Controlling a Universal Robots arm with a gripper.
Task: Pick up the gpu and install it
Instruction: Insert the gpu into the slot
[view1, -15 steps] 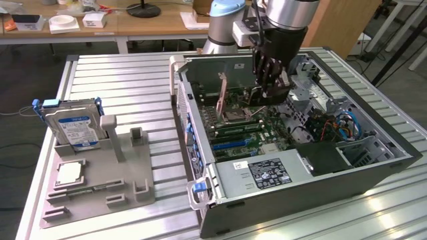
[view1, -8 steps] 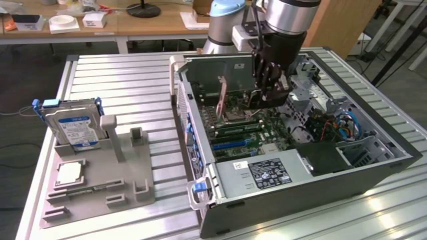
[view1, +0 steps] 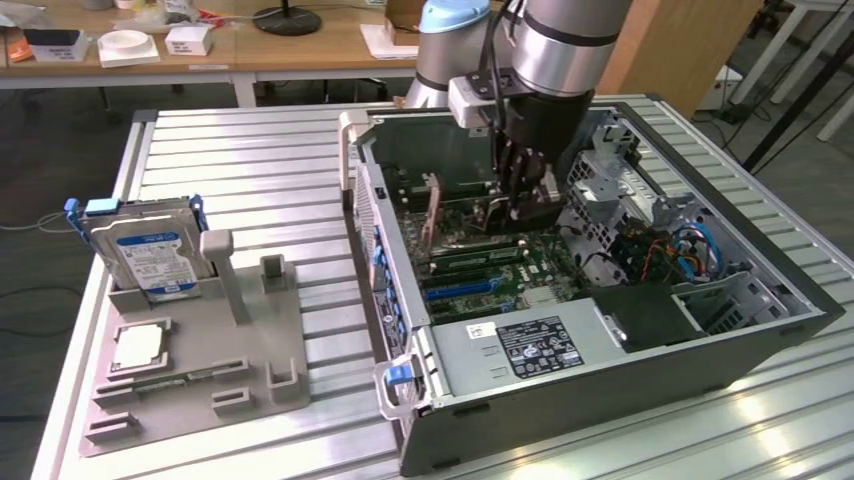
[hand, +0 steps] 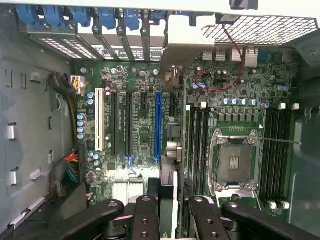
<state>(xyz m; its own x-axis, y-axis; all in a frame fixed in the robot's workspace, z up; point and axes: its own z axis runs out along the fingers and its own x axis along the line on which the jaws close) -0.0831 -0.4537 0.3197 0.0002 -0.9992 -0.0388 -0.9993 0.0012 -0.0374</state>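
Slatted desk (view1: 240, 180) holds your open case (view1: 747, 330); you can't read the drive (view1: 150, 255) label or the supply sticker (view1: 534, 345). Jaws clamp the gpu (hand: 169, 195) over the motherboard (hand: 135, 130), at the exterior view's upper centre.

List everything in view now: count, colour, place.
computer case: 1, dark, open on the table
motherboard: 1, green, inside the case
power supply: 1, grey, in the case
gpu: 1, silver bracket, edge-on above the motherboard slots
fixture: 1, grey, the exterior view's left
hard drive: 1, silver, blue label, upright in the fixture
memory stick: 1, green, flat on the fixture
gripper: 1, black, in the case, shut on the gpu
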